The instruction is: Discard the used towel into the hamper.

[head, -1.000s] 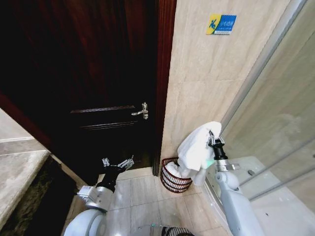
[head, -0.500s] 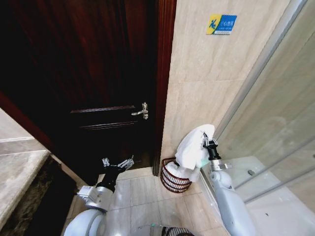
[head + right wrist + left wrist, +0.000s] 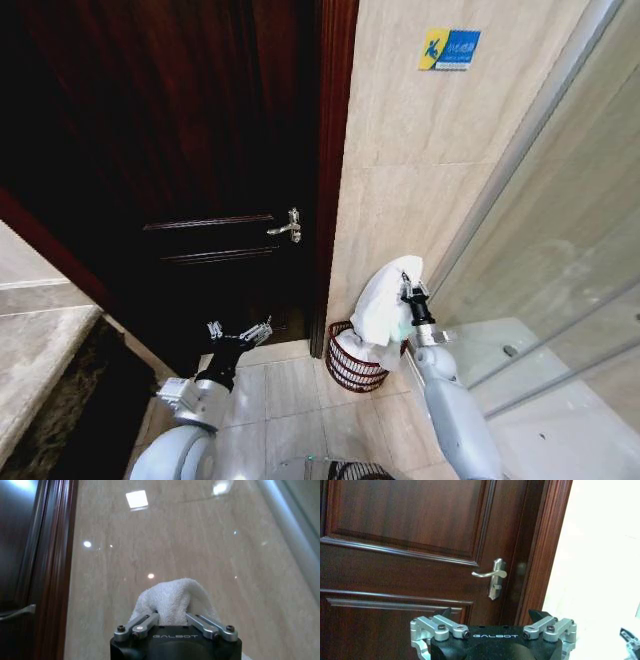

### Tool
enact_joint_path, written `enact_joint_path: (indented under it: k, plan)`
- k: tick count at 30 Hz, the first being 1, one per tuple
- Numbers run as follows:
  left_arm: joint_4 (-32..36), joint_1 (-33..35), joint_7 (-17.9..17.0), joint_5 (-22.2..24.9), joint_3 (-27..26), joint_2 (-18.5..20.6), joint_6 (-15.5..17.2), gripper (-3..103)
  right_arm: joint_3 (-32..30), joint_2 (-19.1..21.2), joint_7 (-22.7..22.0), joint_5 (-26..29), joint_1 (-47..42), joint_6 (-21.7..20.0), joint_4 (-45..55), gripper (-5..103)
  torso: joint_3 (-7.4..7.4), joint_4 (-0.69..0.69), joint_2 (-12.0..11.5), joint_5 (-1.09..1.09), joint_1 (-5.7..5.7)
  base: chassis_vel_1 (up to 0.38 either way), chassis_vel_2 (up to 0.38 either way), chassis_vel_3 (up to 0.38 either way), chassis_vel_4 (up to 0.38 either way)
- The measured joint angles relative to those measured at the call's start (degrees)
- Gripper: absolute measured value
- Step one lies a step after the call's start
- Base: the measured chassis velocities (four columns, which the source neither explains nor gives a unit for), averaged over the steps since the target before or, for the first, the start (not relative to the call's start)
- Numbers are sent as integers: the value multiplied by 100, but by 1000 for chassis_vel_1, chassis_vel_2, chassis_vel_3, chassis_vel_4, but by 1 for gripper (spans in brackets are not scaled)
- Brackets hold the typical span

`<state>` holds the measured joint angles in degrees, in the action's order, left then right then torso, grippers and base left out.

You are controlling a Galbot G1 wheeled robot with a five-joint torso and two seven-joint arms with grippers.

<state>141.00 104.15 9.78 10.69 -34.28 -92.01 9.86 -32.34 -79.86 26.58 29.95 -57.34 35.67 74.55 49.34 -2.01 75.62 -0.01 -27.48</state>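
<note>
A white towel [image 3: 385,300] hangs bunched from my right gripper [image 3: 407,284], which is shut on its top fold; the lower end of the cloth droops into the hamper [image 3: 350,362], a round dark reddish wire basket on the floor against the tiled wall. From the right wrist, the towel [image 3: 171,602] bulges between the fingers [image 3: 140,624] against the beige wall. My left gripper [image 3: 240,332] is held low in front of the dark door, open and holding nothing, its fingers [image 3: 441,621] spread wide below the door handle.
A dark wooden door [image 3: 200,150] with a silver lever handle [image 3: 288,228] stands left of the hamper. A glass shower partition [image 3: 560,240] rises on the right. A stone counter edge [image 3: 40,350] lies at the left. Beige floor tiles [image 3: 290,395] spread before the basket.
My right gripper has carried the towel leftward and down, bringing it from beside the shower glass to right above the hamper. The left arm has stayed where it was.
</note>
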Motion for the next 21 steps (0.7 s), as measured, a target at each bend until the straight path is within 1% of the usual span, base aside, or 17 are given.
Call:
enact_joint_path:
  k: [2, 5, 8, 10, 12, 15, 21]
  plan:
    - [0, 0, 0, 0, 0, 0, 0, 100, 6, -18, 0, -22, 16, 4, -33, 8, 0, 0, 0, 0, 0, 0, 0, 0, 0]
    - [0, 0, 0, 0, 0, 0, 0, 100, -16, -161, -6, -149, 132, 52, -279, 8, 0, 0, 0, 1, 0, 0, 0, 0, 0]
    - [0, 0, 0, 0, 0, 0, 0, 100, -51, -192, 6, -210, 195, 125, -491, 8, 0, 0, 0, 0, 0, 0, 0, 0, 0]
    - [0, 0, 0, 0, 1, 0, 0, 100, -98, -175, 97, -225, 293, 246, -845, 8, 0, 1, 0, 1, 0, 0, 0, 0, 0]
    - [0, 0, 0, 0, 0, 0, 0, 100, -109, -169, 114, -225, 312, 264, -912, 8, 0, 0, 0, 2, 0, 0, 0, 0, 0]
    - [0, 0, 0, 0, 0, 0, 0, 100, -176, -80, 166, -202, 423, 312, -1318, 8, 0, 1, 0, 1, 0, 0, 0, 0, 0]
    - [0, 0, 0, 0, 0, 0, 0, 100, -186, -6, 180, -174, 418, 312, -1430, 8, 0, 1, 0, 0, 0, 0, 0, 0, 0]
